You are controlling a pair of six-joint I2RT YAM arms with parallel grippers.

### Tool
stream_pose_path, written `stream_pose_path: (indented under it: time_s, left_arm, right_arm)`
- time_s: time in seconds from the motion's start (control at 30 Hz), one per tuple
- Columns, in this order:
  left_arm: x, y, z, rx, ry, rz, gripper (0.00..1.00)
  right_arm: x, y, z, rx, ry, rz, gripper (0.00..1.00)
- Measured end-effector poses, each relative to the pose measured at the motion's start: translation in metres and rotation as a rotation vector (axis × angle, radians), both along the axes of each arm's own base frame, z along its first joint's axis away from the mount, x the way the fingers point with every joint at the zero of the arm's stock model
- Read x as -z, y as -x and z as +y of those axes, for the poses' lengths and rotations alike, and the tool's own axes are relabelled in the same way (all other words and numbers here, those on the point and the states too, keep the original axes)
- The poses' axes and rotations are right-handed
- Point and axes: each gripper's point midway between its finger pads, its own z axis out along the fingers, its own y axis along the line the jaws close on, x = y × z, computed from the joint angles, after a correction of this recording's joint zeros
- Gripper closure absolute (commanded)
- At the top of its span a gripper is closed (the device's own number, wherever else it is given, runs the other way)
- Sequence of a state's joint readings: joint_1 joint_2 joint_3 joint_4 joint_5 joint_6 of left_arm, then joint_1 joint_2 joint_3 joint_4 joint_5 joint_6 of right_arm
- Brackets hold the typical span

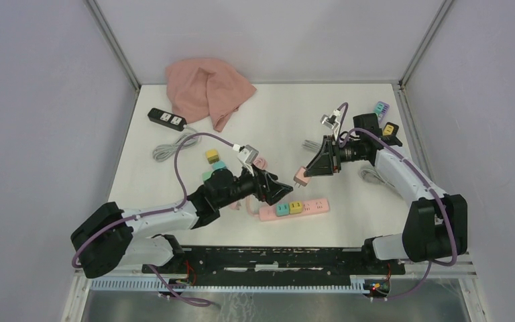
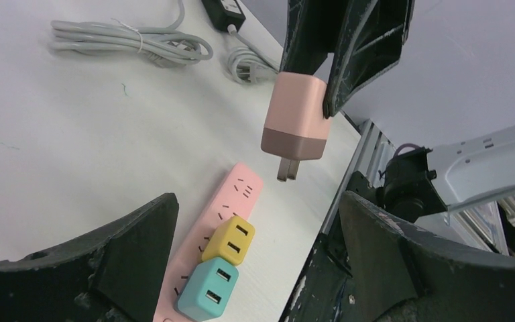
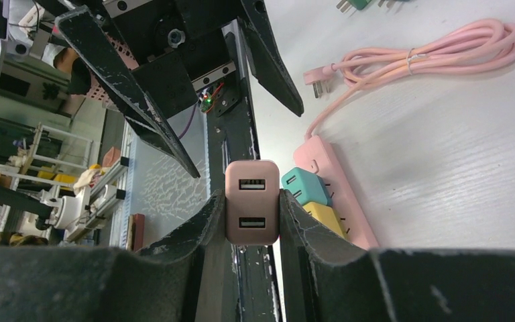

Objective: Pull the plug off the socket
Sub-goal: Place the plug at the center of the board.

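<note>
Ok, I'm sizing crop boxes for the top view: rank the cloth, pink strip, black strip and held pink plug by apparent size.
1. cloth
2. pink strip
3. black strip, clearly shorter than the pink one
4. plug, smallest even though it is held above the table, nearer the camera

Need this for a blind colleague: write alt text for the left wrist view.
The right pincer holds a pink plug, prongs down and clear of the pink power strip. A yellow adapter and a teal adapter sit plugged into the strip; the open left pincer frames the bottom edge, and bundled grey cables lie beyond.
</note>
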State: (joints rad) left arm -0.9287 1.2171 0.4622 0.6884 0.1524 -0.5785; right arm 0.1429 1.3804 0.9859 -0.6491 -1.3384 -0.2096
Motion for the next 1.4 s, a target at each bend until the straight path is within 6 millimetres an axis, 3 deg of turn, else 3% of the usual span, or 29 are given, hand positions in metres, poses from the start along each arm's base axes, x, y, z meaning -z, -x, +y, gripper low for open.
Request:
stream_pose_path:
  time_s: [0.3,0.5,0.8,1.0,1.1,1.2,1.3,1.4]
  left_arm:
    - [-0.007,-0.024,-0.008,-0.098,-0.071,0.096,0.13]
    - [0.003,-0.015,-0.017,-0.034,-0.171,0.043,0.11]
    - [0.015,-0.016,-0.054,-0.046,-0.367,0.0,0.12]
    - [0.034,-0.035,-0.062,-0.159,-0.521,0.015,0.39]
    - [0.044,-0.038,-0.061,-0.178,-0.572,0.026,0.44]
    - [0.044,-0.038,-0.061,-0.187,-0.587,0.024,0.57]
    - [0.043,-0.038,-0.061,-0.187,-0.594,0.016,0.73]
    - [0.043,-0.039,-0.06,-0.182,-0.604,0.001,0.85]
  right_arm:
    - [0.015,-0.013,0.002,0.06,0.027,0.142,0.95]
    - [0.025,-0.019,0.002,0.09,0.049,0.223,0.95]
    - [0.029,-0.022,0.003,0.104,0.054,0.274,0.94]
    - [0.029,-0.022,0.003,0.108,0.055,0.279,0.94]
    - [0.031,-0.024,0.002,0.117,0.064,0.27,0.94]
    - [0.032,-0.024,0.002,0.119,0.066,0.274,0.9]
    - [0.031,-0.024,0.003,0.118,0.065,0.277,0.8]
    - [0.031,-0.024,0.003,0.118,0.065,0.277,0.54]
